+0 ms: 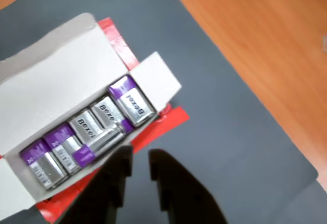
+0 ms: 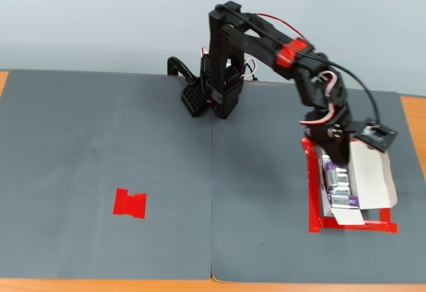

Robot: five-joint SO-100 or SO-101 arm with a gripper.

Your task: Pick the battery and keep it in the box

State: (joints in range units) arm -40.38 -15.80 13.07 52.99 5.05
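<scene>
In the fixed view, the box [image 2: 374,175] is placed at the counter's [image 2: 100,139] right, inside the tape frame [image 2: 311,192]; batteries [image 1: 127,101] are lined up in it.

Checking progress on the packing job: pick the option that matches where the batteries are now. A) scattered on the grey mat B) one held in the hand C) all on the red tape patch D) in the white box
D: the wrist view shows the batteries lying in a row inside the open white box, and the hand carries nothing.
</scene>
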